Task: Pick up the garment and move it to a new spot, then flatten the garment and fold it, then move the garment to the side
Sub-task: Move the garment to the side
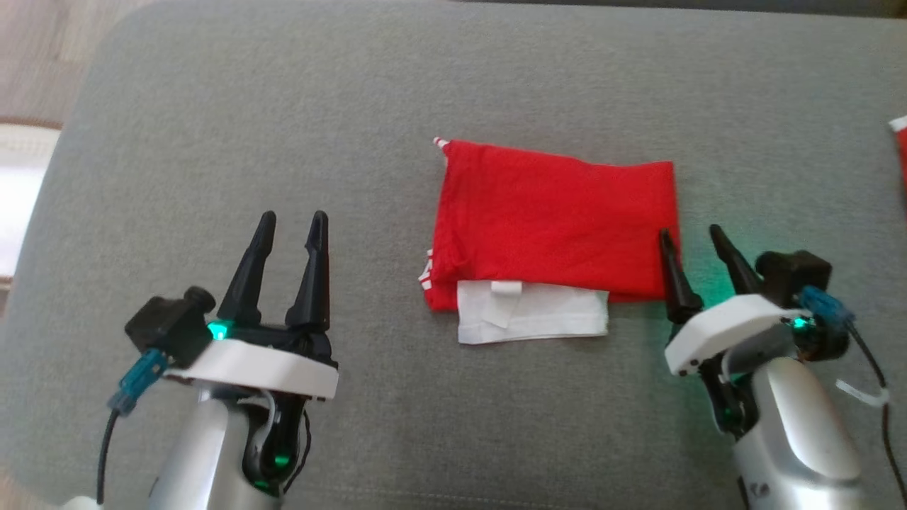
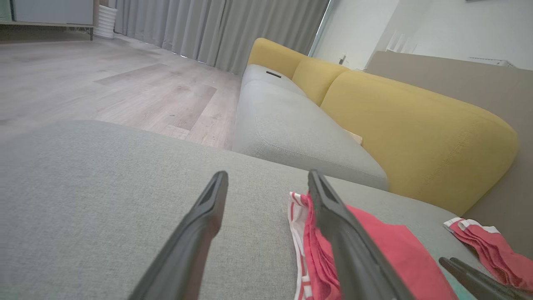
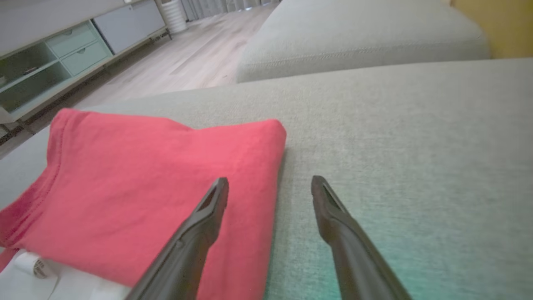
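A red garment (image 1: 556, 223) lies folded into a rectangle on the grey cushion (image 1: 283, 127), with a white layer and label showing along its near edge (image 1: 531, 312). From the right wrist the same garment (image 3: 145, 183) spreads to the left. My right gripper (image 1: 691, 234) stands open at the garment's right edge, its left finger over the fabric and the other over bare cushion. My left gripper (image 1: 290, 219) is open with nothing between its fingers, well to the left of the garment. In the left wrist view the garment (image 2: 374, 250) lies behind that gripper's right finger.
Another red and white cloth (image 1: 900, 152) lies at the cushion's right edge, also seen as a folded piece (image 2: 487, 246). A yellow sofa back (image 2: 416, 125) and a grey seat (image 2: 291, 129) stand beyond. Wooden floor (image 2: 104, 79) and a low cabinet (image 3: 62, 54) lie past the cushion.
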You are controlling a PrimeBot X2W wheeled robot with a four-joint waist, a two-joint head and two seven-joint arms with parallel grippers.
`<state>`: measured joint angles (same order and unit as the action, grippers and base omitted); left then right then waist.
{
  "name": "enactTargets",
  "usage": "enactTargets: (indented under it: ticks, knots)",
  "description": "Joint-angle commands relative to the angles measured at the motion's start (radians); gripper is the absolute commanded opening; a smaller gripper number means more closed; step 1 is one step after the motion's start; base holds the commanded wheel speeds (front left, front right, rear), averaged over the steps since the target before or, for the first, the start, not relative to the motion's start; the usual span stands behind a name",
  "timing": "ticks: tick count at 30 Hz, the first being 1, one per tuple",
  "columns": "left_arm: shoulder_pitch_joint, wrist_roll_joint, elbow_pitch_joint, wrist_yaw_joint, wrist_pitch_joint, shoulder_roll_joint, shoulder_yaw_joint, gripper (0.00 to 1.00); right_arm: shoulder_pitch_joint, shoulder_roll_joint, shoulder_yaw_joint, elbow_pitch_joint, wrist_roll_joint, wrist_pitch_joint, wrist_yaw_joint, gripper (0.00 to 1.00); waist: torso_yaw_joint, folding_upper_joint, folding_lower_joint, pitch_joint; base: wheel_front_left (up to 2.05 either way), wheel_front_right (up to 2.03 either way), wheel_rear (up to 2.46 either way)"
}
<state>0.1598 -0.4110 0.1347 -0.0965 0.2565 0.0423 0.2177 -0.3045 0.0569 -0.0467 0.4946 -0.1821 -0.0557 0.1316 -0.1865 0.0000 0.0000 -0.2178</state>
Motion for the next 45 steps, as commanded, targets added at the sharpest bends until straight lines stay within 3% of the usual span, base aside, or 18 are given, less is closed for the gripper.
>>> enactTargets:
  ticks: [1, 12, 13, 14, 21, 25, 29, 30, 34, 45]
  knots:
    - [0.042, -0.006, -0.032, 0.003, 0.005, 0.008, -0.026, 1.0, -0.041, -0.007, -0.029, -0.021, -0.007, 0.002, -0.001, 1.0, -0.012, 0.0, 0.0, -0.011, 0.0, 0.0, 0.0]
    - [0.047, -0.015, -0.028, 0.009, 0.005, 0.008, -0.015, 1.0, -0.111, -0.007, -0.106, 0.191, -0.068, 0.041, -0.001, 1.0, -0.035, 0.0, 0.0, -0.022, 0.0, 0.0, 0.0]
    - [0.045, -0.014, -0.027, 0.01, 0.005, 0.008, -0.018, 1.0, -0.118, -0.007, -0.114, 0.202, -0.072, 0.037, -0.001, 0.15, -0.031, 0.0, 0.0, -0.021, 0.0, 0.0, 0.0]
    - [0.043, -0.012, -0.026, 0.01, 0.005, 0.008, -0.02, 1.0, -0.126, -0.007, -0.121, 0.21, -0.072, 0.029, -0.001, 0.0, -0.025, 0.0, 0.0, -0.018, 0.0, 0.0, 0.0]
    - [0.038, 0.008, -0.026, 0.005, 0.005, 0.008, -0.036, 1.0, -0.184, -0.006, -0.128, 0.232, 0.017, -0.038, -0.001, 0.0, 0.048, 0.0, 0.0, 0.01, 0.0, 0.0, 0.0]
    - [0.041, 0.019, -0.037, 0.0, 0.005, 0.008, -0.037, 1.0, -0.219, 0.031, -0.137, 0.191, 0.09, -0.062, -0.001, 0.0, 0.109, 0.0, 0.0, 0.016, 0.0, 0.0, 0.0]
    - [0.049, 0.028, -0.049, -0.003, 0.005, 0.008, -0.033, 1.0, -0.254, 0.114, -0.152, 0.122, 0.12, -0.056, -0.001, 0.0, 0.166, 0.0, 0.0, 0.011, 0.0, 0.0, 0.0]
    - [0.056, 0.031, -0.053, -0.005, 0.005, 0.008, -0.03, 1.0, -0.271, 0.169, -0.159, 0.087, 0.121, -0.044, -0.001, 0.0, 0.189, 0.0, 0.0, 0.002, 0.0, 0.0, 0.0]
    - [0.071, 0.038, -0.053, -0.009, 0.005, 0.008, -0.016, 1.0, -0.305, 0.277, -0.162, 0.037, 0.105, -0.012, -0.001, 0.0, 0.217, 0.0, 0.0, -0.021, 0.0, 0.0, 0.0]
    - [0.108, 0.055, -0.046, -0.019, 0.005, 0.008, -0.007, 1.0, -0.39, 0.492, -0.111, 0.074, 0.094, 0.045, -0.001, 0.0, 0.204, 0.0, 0.0, -0.107, 0.0, 0.0, 0.0]
